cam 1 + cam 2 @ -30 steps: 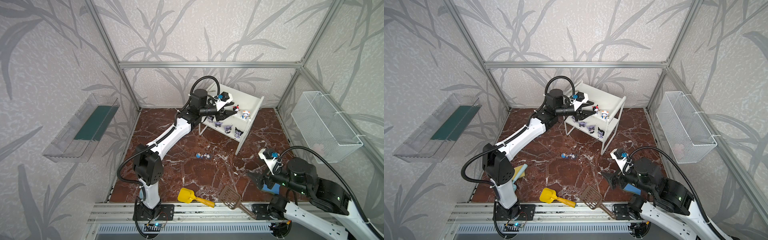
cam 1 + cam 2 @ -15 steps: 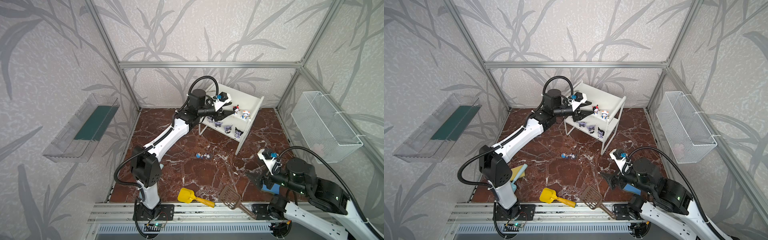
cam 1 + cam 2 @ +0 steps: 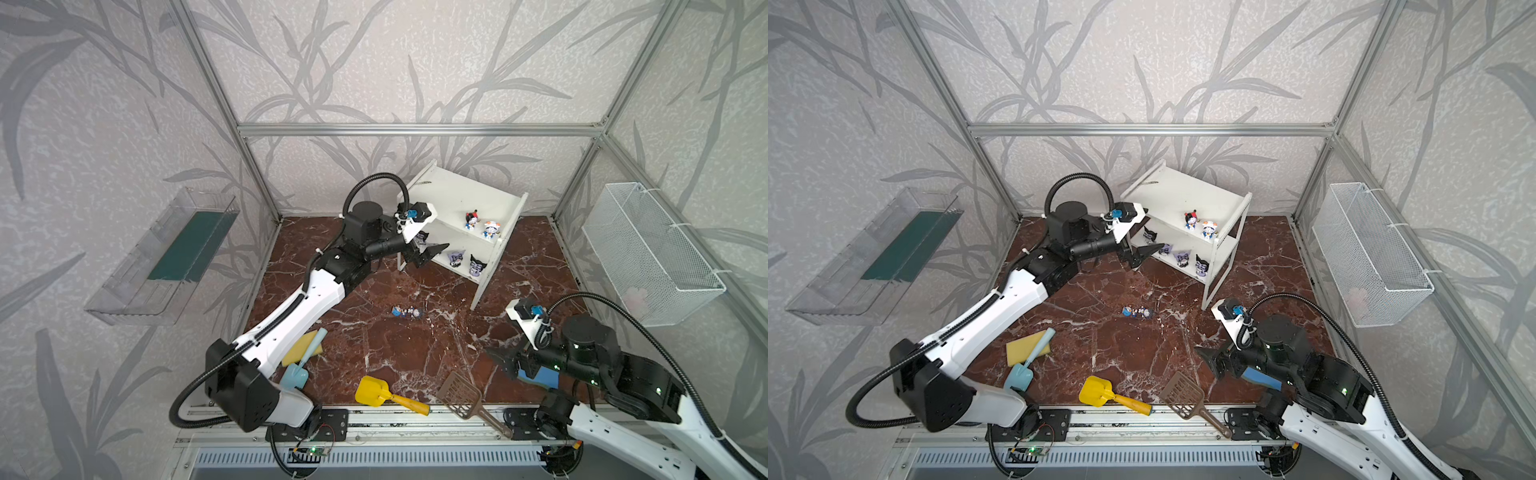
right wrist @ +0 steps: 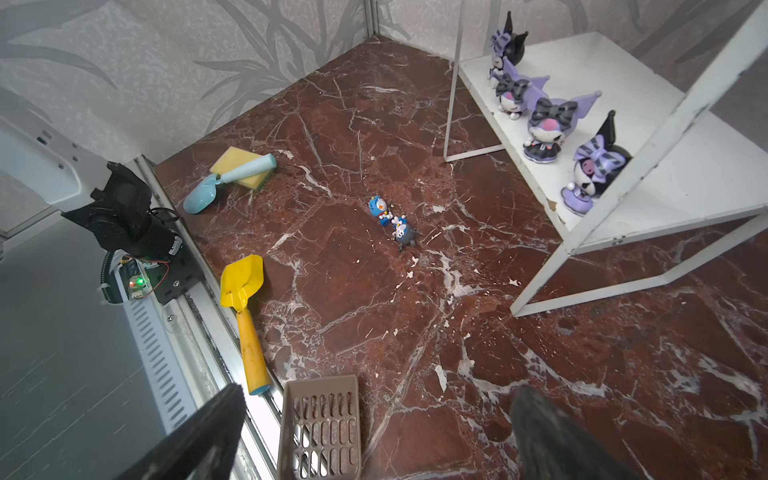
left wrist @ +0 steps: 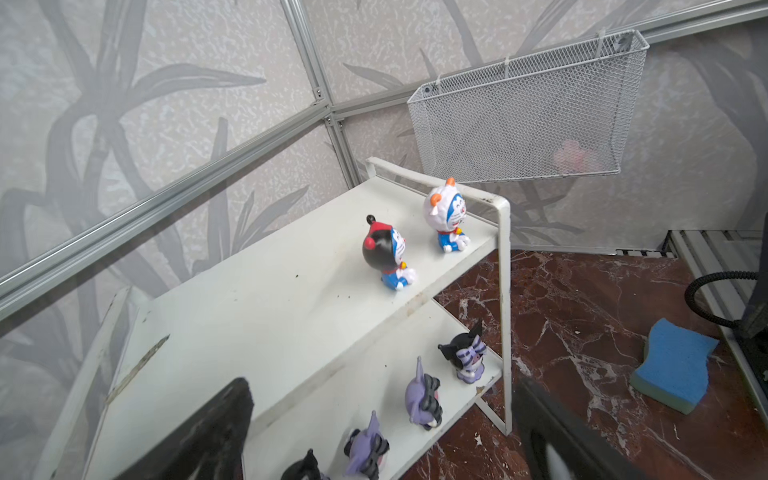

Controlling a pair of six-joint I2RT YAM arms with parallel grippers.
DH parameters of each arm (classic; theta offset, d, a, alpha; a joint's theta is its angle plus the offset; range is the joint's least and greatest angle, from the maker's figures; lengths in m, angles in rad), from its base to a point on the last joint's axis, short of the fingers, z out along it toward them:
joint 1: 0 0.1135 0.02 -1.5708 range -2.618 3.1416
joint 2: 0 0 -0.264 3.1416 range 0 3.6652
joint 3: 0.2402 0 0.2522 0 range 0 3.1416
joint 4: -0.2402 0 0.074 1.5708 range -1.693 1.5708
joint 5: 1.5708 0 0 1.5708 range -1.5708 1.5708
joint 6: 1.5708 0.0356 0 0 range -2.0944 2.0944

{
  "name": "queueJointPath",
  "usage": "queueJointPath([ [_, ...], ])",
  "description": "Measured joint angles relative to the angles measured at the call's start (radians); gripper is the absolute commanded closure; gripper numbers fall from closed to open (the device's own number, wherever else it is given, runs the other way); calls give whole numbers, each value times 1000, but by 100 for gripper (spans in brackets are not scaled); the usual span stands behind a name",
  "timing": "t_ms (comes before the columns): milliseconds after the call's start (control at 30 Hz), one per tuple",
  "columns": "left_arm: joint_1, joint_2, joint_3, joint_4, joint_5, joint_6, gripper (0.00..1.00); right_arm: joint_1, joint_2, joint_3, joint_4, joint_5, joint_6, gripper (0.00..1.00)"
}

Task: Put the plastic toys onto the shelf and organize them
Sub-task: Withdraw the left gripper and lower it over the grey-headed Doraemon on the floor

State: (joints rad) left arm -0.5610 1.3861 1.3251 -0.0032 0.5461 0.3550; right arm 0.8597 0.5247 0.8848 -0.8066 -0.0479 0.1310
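Two toys (image 4: 392,222) lay on the table (image 4: 415,332) ahead of the wide, empty right jaws; left jaws gaped empty beside the shelf (image 3: 457,195). Fetching the pair looked next.

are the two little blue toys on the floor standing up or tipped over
Tipped over: both blue toys lie on their sides on the floor, touching each other, away from the shelf.

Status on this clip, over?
Left end effector open, empty, at shelf front. Right end effector open, empty, hovering front-right. Six toys shelved, two toys lying mid-floor, nothing blocking them.
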Motion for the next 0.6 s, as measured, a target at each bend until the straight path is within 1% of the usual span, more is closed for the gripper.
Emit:
queueJointPath([
  [100,0,-108,-119,-7,-77,-54,0,0,26,-12,23,-21,5,1],
  [167,0,-184,-227,3,-127,-109,0,0,42,-22,41,-36,11,1],
  [300,0,-281,-419,8,-203,-220,0,0,57,-48,75,-68,27,1],
  [467,0,-274,-557,-8,-266,-374,0,0,53,-95,111,-89,58,1],
  [600,0,-190,-598,-10,-296,-517,0,0,37,-128,131,-92,85,1],
])
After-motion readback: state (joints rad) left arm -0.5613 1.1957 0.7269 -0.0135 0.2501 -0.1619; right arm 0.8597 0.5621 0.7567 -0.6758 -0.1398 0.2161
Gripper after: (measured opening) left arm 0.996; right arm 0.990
